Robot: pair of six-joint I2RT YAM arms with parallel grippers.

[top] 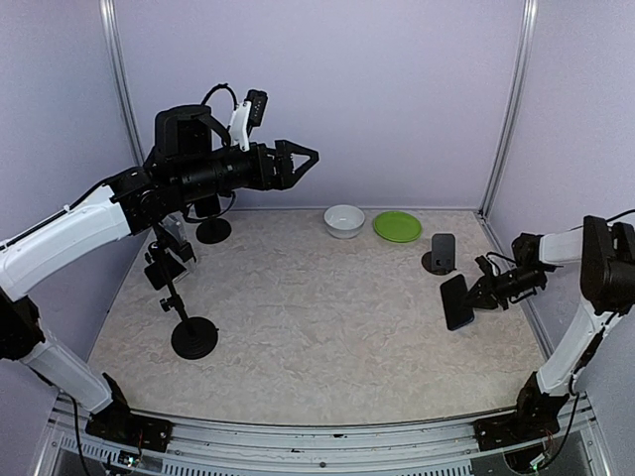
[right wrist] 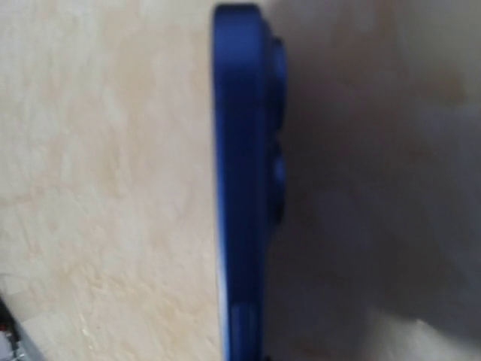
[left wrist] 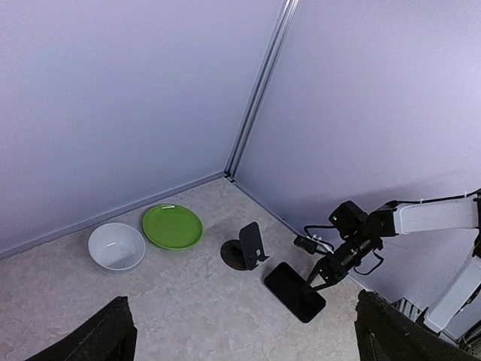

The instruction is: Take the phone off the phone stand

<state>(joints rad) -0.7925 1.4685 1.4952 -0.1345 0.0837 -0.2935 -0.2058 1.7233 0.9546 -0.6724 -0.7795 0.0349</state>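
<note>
The phone [top: 457,301], dark with a blue edge, is off the black phone stand [top: 442,253] and sits just in front of it at the right of the table. My right gripper [top: 483,295] is shut on the phone's right edge and holds it low over the table. The left wrist view shows the phone [left wrist: 294,292], the empty stand [left wrist: 244,247] and the right gripper [left wrist: 316,280]. The right wrist view shows only the phone's blue edge [right wrist: 244,188] close up; its own fingers are hidden. My left gripper [top: 303,159] is open and empty, raised high at the back left.
A white bowl [top: 344,220] and a green plate [top: 397,226] sit at the back by the wall. Two black round-based stands [top: 193,337] [top: 212,230] are at the left. The enclosure walls close in at the right, near the right arm.
</note>
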